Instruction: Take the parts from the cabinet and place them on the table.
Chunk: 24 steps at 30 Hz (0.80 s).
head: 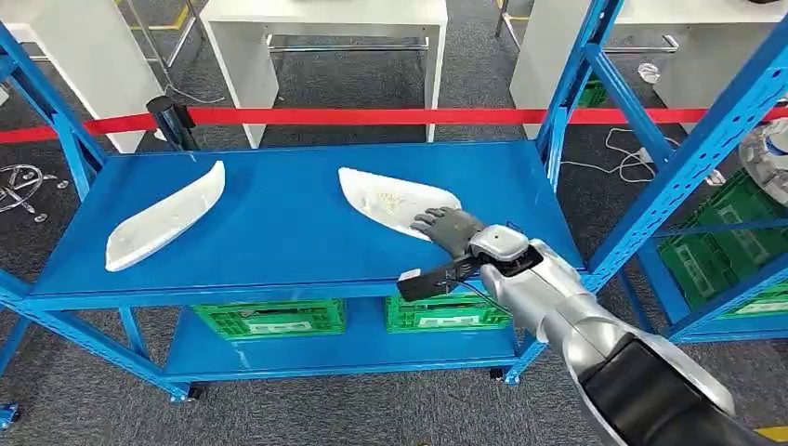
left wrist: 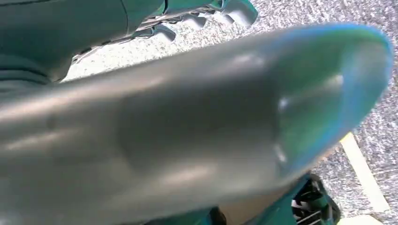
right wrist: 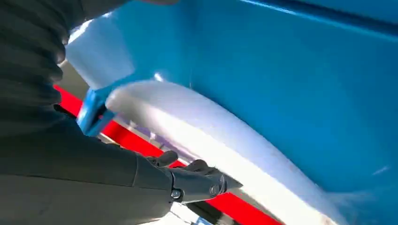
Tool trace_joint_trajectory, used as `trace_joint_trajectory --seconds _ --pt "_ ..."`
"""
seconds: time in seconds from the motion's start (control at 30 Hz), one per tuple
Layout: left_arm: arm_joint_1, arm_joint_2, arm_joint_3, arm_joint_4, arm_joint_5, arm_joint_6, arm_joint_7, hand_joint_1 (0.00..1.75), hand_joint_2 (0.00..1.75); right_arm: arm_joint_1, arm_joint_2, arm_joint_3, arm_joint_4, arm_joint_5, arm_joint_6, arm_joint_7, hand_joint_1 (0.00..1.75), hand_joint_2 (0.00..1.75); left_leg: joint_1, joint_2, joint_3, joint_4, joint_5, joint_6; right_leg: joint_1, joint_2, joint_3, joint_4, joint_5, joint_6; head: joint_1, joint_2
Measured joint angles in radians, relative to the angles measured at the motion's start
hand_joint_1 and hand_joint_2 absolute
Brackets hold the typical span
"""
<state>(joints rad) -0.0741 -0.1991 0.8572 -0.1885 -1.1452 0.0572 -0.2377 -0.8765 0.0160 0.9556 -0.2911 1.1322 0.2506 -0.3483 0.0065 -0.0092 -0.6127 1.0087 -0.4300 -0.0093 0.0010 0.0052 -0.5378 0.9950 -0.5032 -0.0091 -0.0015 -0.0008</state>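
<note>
Right now the right hand (head: 448,226) rests on the near end of a white curved part (head: 398,202) lying on the blue shelf (head: 288,232); its fingers lie over the part's edge, but whether they actually grip it cannot be told. A second white part (head: 165,216) lies well apart on the shelf's left side, untouched.

The risk, as a judgement: the part is long, smooth and shallow, so a hold at one end could let it tip, or the fingers could slide off the rounded surface as it is lifted; it might also catch the blue upright (head: 571,102) nearby.

In the right wrist view the fingertips (right wrist: 197,166) are partly cut off behind the part. The left wrist view is blurred by something grey, close to the lens, so the left hand's state cannot be told.
</note>
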Motion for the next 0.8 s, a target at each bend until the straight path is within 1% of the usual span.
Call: trace_joint_trajectory --seconds 0.1,0.23,0.27,0.4,0.43,0.6,0.8 --pt "0.003 0.0 0.0 0.0 -0.004 0.011 -0.017 0.0 0.0 0.0 -0.026 0.0 0.001 -0.009 -0.005 0.004 1.75 1.75 0.0 -0.001 0.0 0.0 0.0 0.0 0.0 0.0 0.001 0.0 0.0 0.0 0.0 0.0" --pt "0.006 0.001 0.0 0.0 -0.006 0.075 -0.077 0.0 0.0 0.0 -0.048 0.0 0.005 -0.026 -0.005 0.0 1.75 1.75 0.0 0.0 0.001 0.0 0.0 0.0 0.0 0.001 0.001 0.0 0.0 0.001 0.0 0.0" --pt "0.004 0.001 0.0 0.0 -0.006 0.092 -0.086 0.0 1.75 0.0 -0.05 0.0 0.005 -0.03 -0.007 0.001 1.75 1.75 0.0 0.0 0.002 0.0 0.0 0.0 0.0 0.001 0.001 0.0 0.0 0.001 0.0 0.0" --pt "0.003 0.001 0.004 0.0 0.002 0.174 -0.125 0.0 1.75 -0.001 -0.052 0.0 0.005 -0.04 -0.023 0.0 1.75 1.75 0.0 0.001 0.002 0.0 0.0 0.0 0.0 0.0 0.002 0.0 0.0 0.001 0.0 0.0" --pt "0.002 0.001 0.008 0.0 0.002 0.185 -0.132 0.0 1.75 -0.003 -0.052 0.0 0.005 -0.041 -0.023 0.0 1.75 1.75 0.0 0.001 0.003 0.0 0.0 0.0 0.0 0.0 0.003 0.0 0.0 0.0 0.0 0.0" --pt "0.0 0.001 0.01 0.0 0.0 0.209 -0.143 0.0 1.75 -0.013 -0.051 0.0 0.005 -0.045 -0.018 -0.001 1.75 1.75 0.0 0.0 0.004 -0.001 0.0 0.0 0.0 0.0 0.004 0.0 -0.001 0.0 0.0 0.0" --pt "0.001 0.001 0.01 0.0 -0.006 0.239 -0.171 0.0 1.75 -0.018 -0.052 0.0 0.005 -0.048 -0.018 -0.003 1.75 1.75 0.0 0.0 0.005 -0.001 0.0 0.0 0.0 0.0 0.005 0.0 -0.001 0.0 0.0 0.0"
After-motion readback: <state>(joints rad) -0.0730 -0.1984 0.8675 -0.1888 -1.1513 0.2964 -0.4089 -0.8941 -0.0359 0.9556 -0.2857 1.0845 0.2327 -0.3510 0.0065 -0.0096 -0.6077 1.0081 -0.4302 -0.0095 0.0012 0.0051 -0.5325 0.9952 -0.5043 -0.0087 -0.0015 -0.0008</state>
